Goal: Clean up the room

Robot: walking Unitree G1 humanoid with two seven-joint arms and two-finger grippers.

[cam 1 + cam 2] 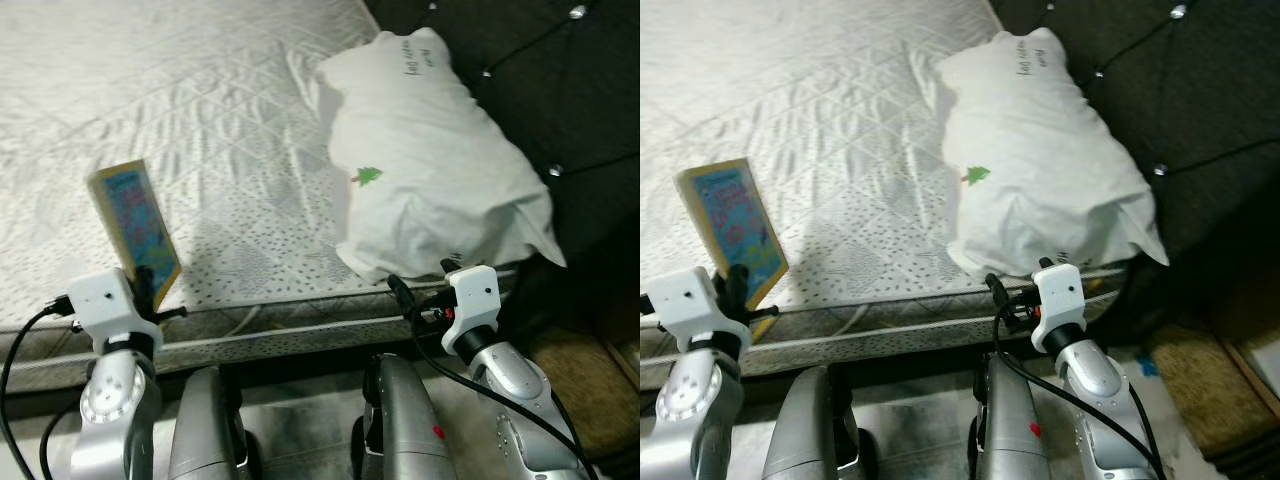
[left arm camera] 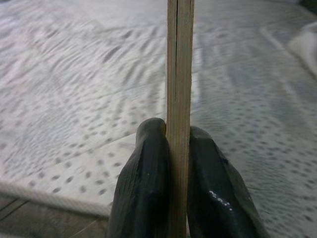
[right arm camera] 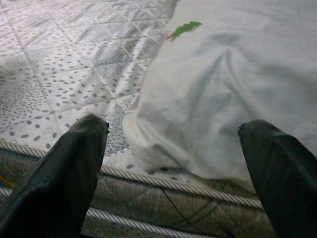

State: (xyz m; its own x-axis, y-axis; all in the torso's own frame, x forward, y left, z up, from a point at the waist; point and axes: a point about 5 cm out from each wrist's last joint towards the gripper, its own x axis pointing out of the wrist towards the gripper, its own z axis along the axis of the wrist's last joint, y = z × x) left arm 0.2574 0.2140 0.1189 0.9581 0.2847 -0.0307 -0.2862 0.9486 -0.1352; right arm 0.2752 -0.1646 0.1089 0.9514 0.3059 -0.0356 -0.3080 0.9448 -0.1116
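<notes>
Left wrist view shows the left gripper (image 2: 178,163) with its two black fingers (image 2: 143,178) pinched flat against both faces of a thin book (image 2: 179,64), seen edge-on and standing upright; in the left eye view the same book (image 1: 138,218) rises tilted above the near edge of the mattress (image 1: 200,120), its colourful cover facing the camera; the right gripper (image 3: 181,148) hangs with fingers spread wide and nothing between them, just short of the near corner of the white pillow (image 1: 430,160) that lies along the dark headboard (image 1: 560,90); the step in hand looks like carrying the book over the bed; the next move probably calls for a steady grip and a place to set it down, which these pictures do not reveal.
</notes>
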